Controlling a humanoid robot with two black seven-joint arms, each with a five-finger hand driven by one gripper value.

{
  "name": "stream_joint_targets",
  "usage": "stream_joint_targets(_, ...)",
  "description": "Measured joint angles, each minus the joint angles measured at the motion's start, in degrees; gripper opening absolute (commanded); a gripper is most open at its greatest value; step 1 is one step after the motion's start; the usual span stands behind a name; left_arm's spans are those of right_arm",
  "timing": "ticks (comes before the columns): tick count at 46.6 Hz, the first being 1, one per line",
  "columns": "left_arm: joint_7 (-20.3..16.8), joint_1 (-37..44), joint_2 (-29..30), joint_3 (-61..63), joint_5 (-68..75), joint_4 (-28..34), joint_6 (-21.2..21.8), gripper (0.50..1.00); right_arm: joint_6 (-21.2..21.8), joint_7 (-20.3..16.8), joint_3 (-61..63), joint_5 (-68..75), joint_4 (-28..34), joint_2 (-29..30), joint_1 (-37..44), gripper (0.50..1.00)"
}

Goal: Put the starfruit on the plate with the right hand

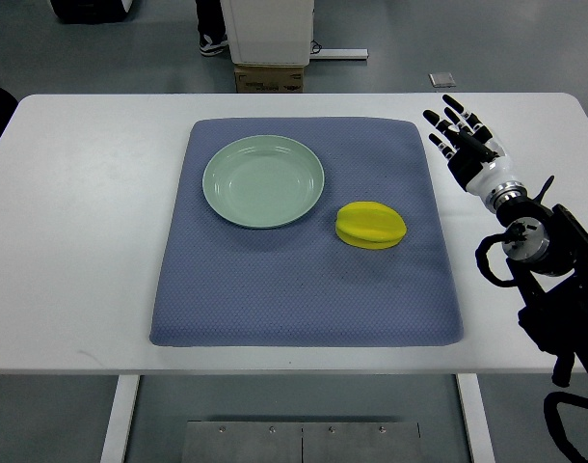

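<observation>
Nearest to us, at six o'clock below the table edge, we see a grey metal plate (299,442) with small screws, flanked by two white table legs (119,418). Above it spreads the white tabletop (72,241), smooth and rounded at its corners, with a large blue-grey mat (304,289) laid across its middle; the mat has a fine dimpled weave and soft, slightly puffed edges. On the mat, at about four o'clock from its centre, lies the yellow starfruit (370,225), glossy and ridged, resting just beside the plate (263,181) but not touching it. That plate sits toward eleven o'clock, round, pale green, shallow, with a smooth glazed look. At three o'clock we find the right arm, dark and cabled, reaching in from the edge; its right hand (466,143) hovers over bare tabletop off the mat, black fingers (455,103) spread apart and gripping nothing, well apart from the fruit. Farthest away, at twelve o'clock, we make out grey floor, a cardboard box (272,77) under a white cabinet (268,29), and someone's shoe (213,42).
</observation>
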Motion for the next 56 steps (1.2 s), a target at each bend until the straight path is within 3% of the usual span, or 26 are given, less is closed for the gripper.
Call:
stream_joint_targets(42, 0.00, 0.02, 0.00, -0.04, 0.05, 0.00, -0.01, 1.000, -0.01, -0.38, -0.09, 3.60, -2.19, -0.01, 1.37, 1.000)
stream_joint_targets(56, 0.00, 0.00, 0.00, -0.01, -0.02, -0.02, -0.01, 1.000, -0.01, -0.08, -0.06, 3.60, -6.13, -0.01, 3.99, 1.000)
